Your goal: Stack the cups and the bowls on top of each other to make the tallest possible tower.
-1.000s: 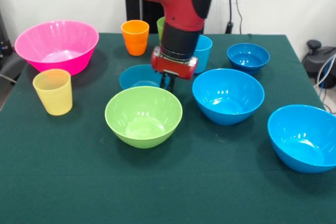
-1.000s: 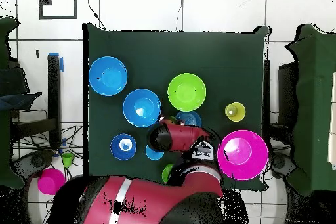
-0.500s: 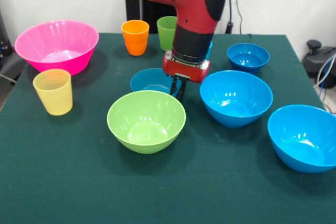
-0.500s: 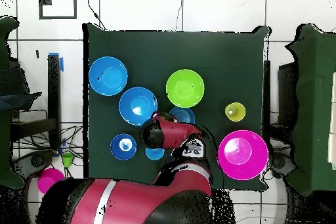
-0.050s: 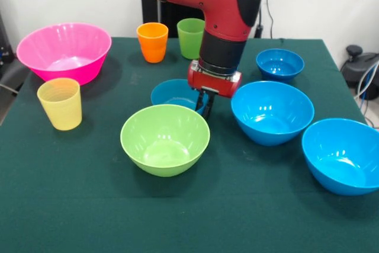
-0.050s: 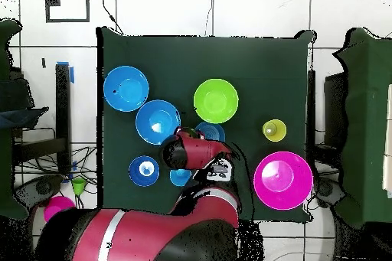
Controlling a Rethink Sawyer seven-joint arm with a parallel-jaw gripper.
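Since its rim is being clasped by the gripper [image 5: 204,108], the small blue bowl [image 5: 172,94] at frame centre is seemingly being held for stacking.

Six bowls [image 5: 164,139] and three cups [image 5: 60,103] in front view

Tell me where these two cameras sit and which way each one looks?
Front view: sits across the table, facing the robot; the red arm drops from above, gripper at the small blue bowl.
Overhead view: hangs above, looking straight down; the arm enters from the bottom edge.
Shared: both show the pink bowl, lime green bowl and yellow cup.
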